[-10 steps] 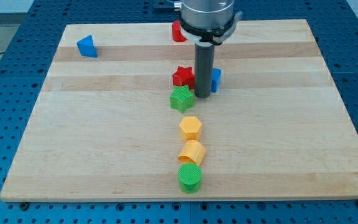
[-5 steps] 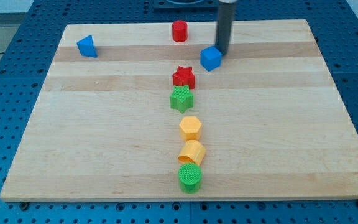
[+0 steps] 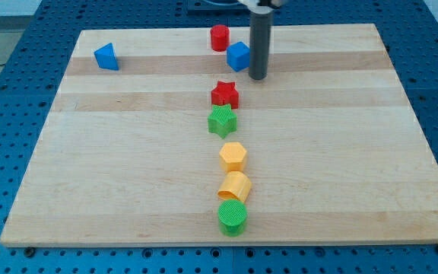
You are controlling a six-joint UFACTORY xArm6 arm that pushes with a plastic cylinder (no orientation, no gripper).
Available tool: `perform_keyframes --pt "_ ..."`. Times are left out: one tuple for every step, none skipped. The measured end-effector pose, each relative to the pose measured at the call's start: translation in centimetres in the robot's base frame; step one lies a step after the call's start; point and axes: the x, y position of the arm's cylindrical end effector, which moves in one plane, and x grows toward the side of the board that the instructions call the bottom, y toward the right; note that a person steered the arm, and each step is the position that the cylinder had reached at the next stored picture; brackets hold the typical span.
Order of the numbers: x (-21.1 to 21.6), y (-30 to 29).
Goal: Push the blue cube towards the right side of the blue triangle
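Blue cube just left of my tip, ready for shoving left toward far-off blue triangle. Plain rod, grasping nothing.

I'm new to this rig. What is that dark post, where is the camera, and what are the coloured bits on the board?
The dark post is the robot arm's rod; it grasps nothing, only pushes. My tip sits just to the view's right of the blue cube. One camera looks down across the wooden board; its mounting is not on record. A red cylinder stands beside the cube, the blue triangle far to the view's left. Below run a red star, green star, two yellow blocks and a green cylinder.
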Motion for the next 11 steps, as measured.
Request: perform_keyframes --pt "-0.8 1.4" --pt "-2.4 2.2" --pt "-3.7 2.8" --pt "-3.7 2.5" --pt "-3.7 1.7" --pt "-3.7 1.1" --pt "-3.7 -1.3" --pt "-3.7 -5.3" --pt "-3.7 -8.1" --pt "-4.0 -5.7" --pt "-6.0 -6.1"
